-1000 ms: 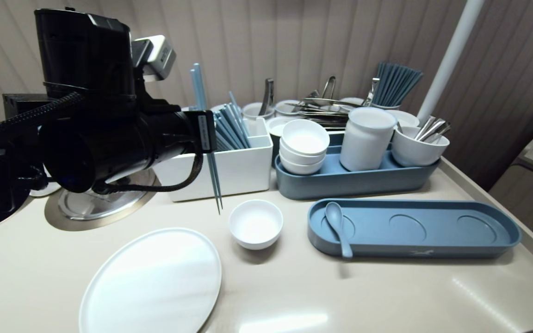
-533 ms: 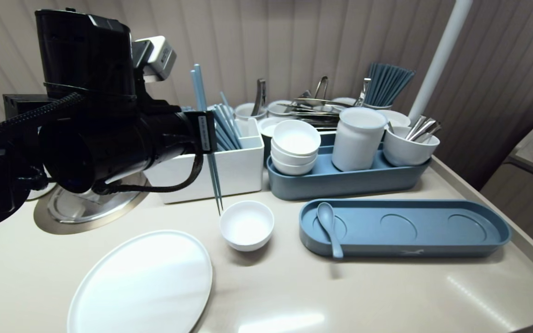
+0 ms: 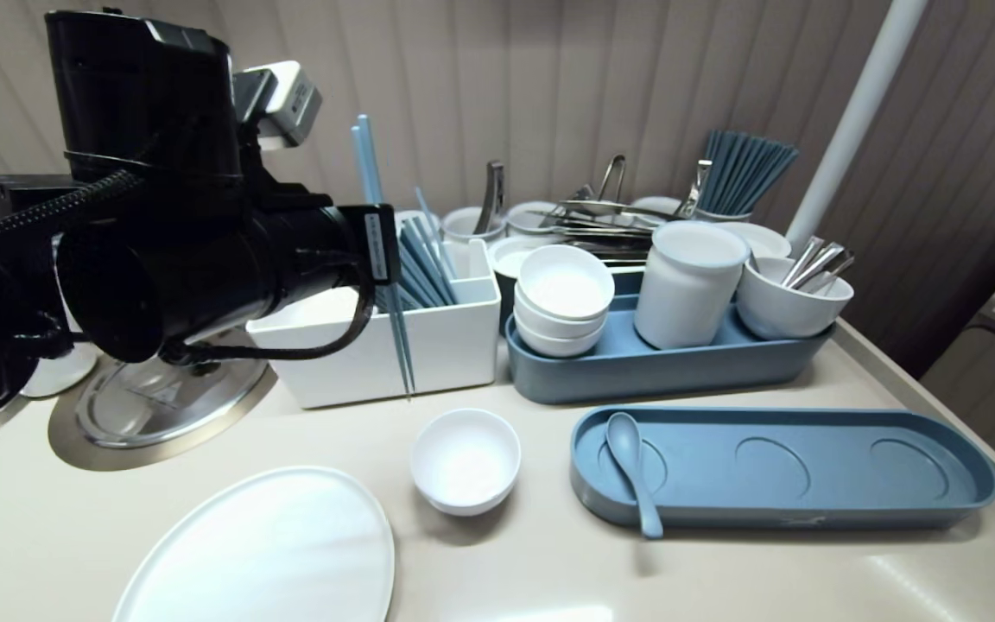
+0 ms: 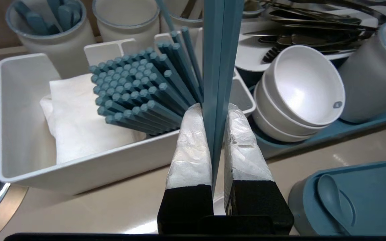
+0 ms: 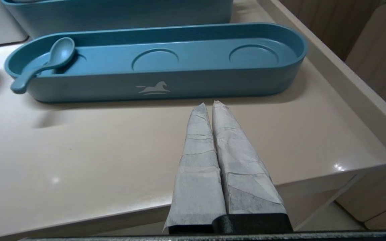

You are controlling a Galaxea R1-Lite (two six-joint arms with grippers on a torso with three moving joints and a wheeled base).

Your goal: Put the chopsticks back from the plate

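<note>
- Left gripper (image 4: 214, 110): raised over the back-left part of the counter (image 3: 722, 570). Its white-wrapped pads (image 4: 193, 144) are pinched on a pair of chopsticks (image 4: 218, 67).
- Pair of chopsticks: slim, smooth blue sticks with square shafts, held upright side by side and gripped near the middle of the shaft. The tapered tips hang clear of the counter, just in front of the white box (image 3: 450, 345) and above the far side of the small bowl (image 3: 465, 458).
- Handling, as judged: slick, thin sticks can twist or slide apart, so firm, even pressure with both shafts flush between the pads suits them. The tips need room from the box wall and the bowl rim.
- White box: a glossy, rectangular, divided box toward the back edge. It holds a leaning bundle of blue chopsticks (image 4: 139, 90) with faceted ends, beside folded white napkins (image 4: 75, 127).
- Small bowl: round, glazed white and empty, mid-counter.
- Plate (image 3: 264, 553): flat, white and matte, at the front-left edge.
- Long tray (image 3: 808, 514): matte blue with rounded ends and three round recesses, toward the front-right corner. A blue spoon (image 3: 631, 466) lies across its left end, the handle over the rim.
- Rear tray (image 3: 662, 371): matte blue, behind the long tray. It carries stacked white bowls (image 3: 562, 298) and a white jar (image 3: 689, 281).
- Right gripper (image 5: 209, 105): parked at the front edge before the long tray, its wrapped fingers pressed together on nothing.
</note>
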